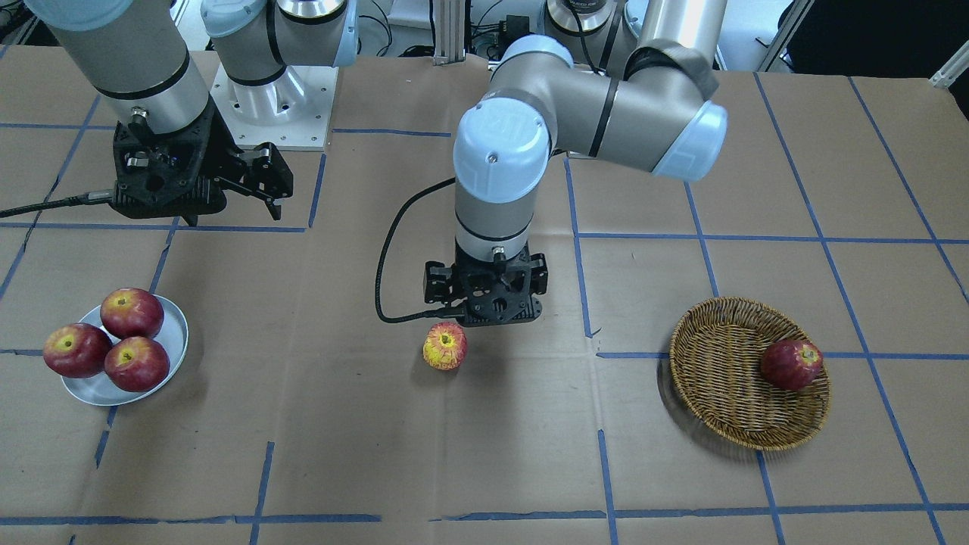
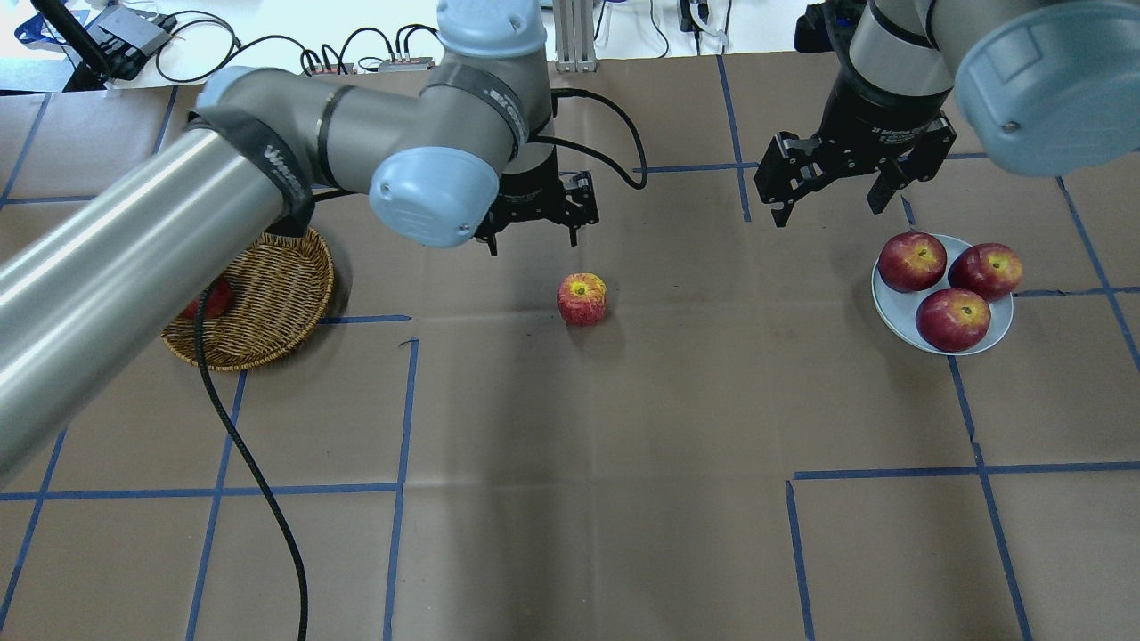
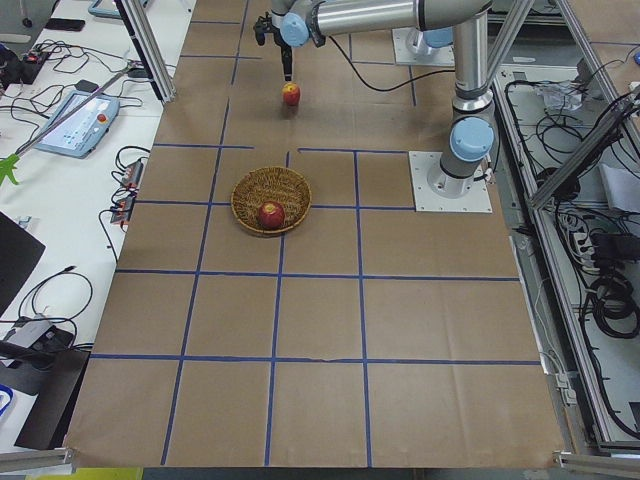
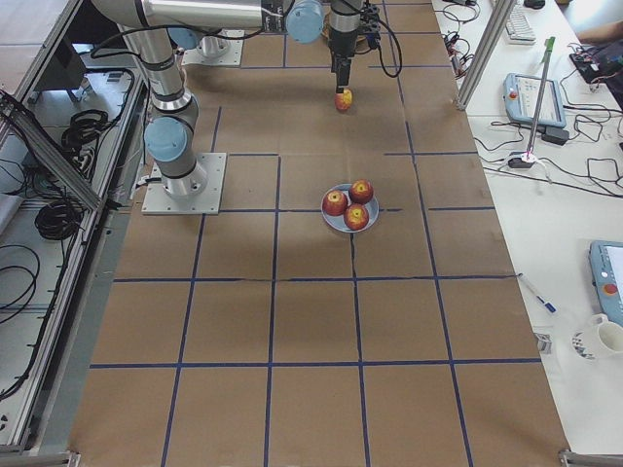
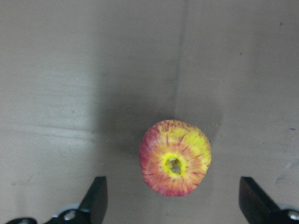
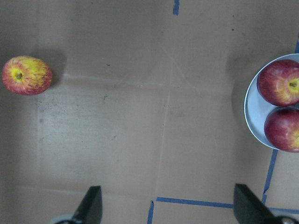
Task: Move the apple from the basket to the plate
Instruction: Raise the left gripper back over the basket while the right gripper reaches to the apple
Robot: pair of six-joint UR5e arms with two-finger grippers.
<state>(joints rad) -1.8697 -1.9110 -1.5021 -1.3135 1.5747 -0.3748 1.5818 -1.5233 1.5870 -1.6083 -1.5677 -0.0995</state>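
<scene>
The yellow, red-streaked apple [image 1: 444, 346] sits on the bare brown bench [image 1: 484, 454], stem hollow up. It is out of the basket [image 1: 711, 393] and not on the plate [image 1: 179, 333], roughly midway between the two and well apart from both. The left tool [image 2: 534, 236] hangs above the apple with its jaws spread wide and nothing in them. In the left wrist view the apple lies centred between the two dark fingers [image 5: 96, 200], with clear bench showing on either side and no contact. The wicker basket stands on the robot's left side of the bench and holds one dark red apple [image 1: 791, 364] resting against its rim. The grey plate stands on the robot's right side and carries three dark red apples [image 1: 132, 312] packed close together, filling most of it. The right tool [image 2: 828, 205] hangs over open bench beside the plate, on the side towards the streaked apple. Its jaws are also wide apart and empty, and its wrist view shows the plate's edge at the right and the streaked apple at the far left. Blue tape lines [image 1: 303, 518] cross the bench in a grid.
</scene>
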